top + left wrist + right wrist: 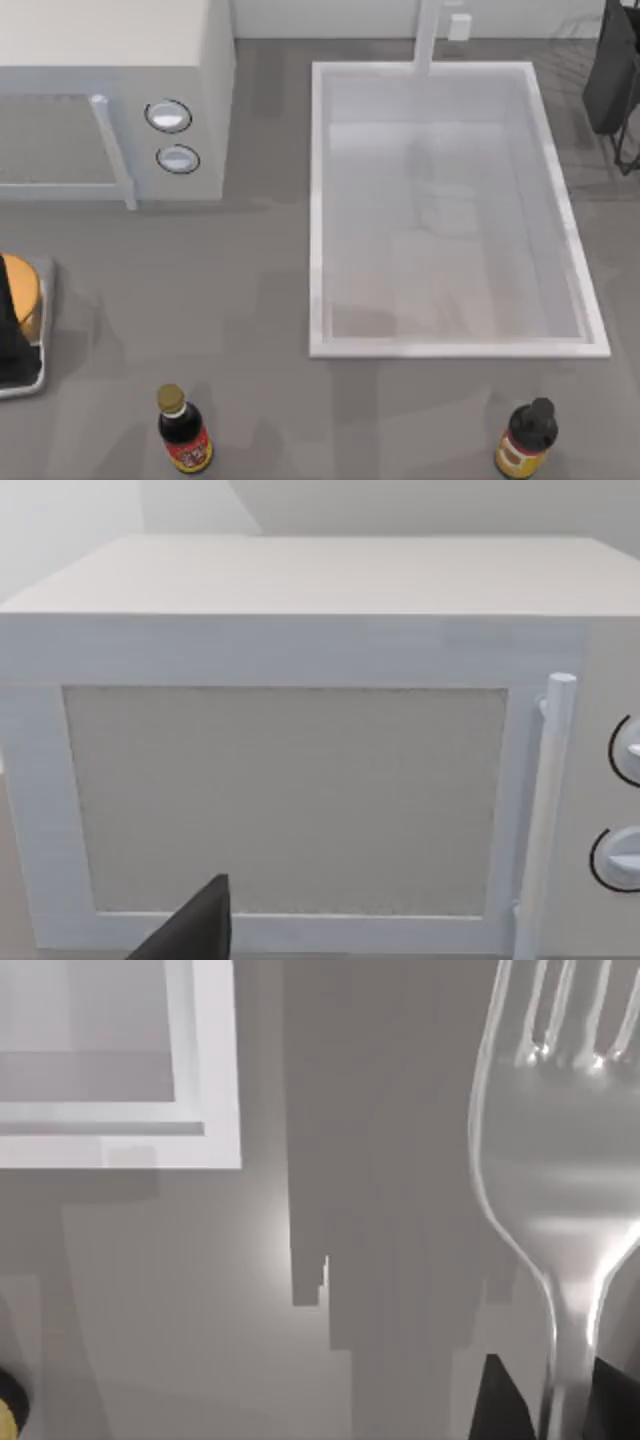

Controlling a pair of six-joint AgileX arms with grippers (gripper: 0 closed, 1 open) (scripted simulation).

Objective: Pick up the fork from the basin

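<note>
My right gripper is clenched on the fork, handle in the jaws, tines pointing away, out past the basin corner.

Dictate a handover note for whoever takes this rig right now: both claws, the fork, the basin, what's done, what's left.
Right claw: shut on the fork, gripping its handle, tines pointing away from the claw.
Left claw: parked, facing the microwave.
Fork: out of the basin, held above the grey counter just beyond a corner of the basin's rim.
Done: the fork is picked up.
Left: likely nothing except holding the grip steady; the left arm need not move.
</note>
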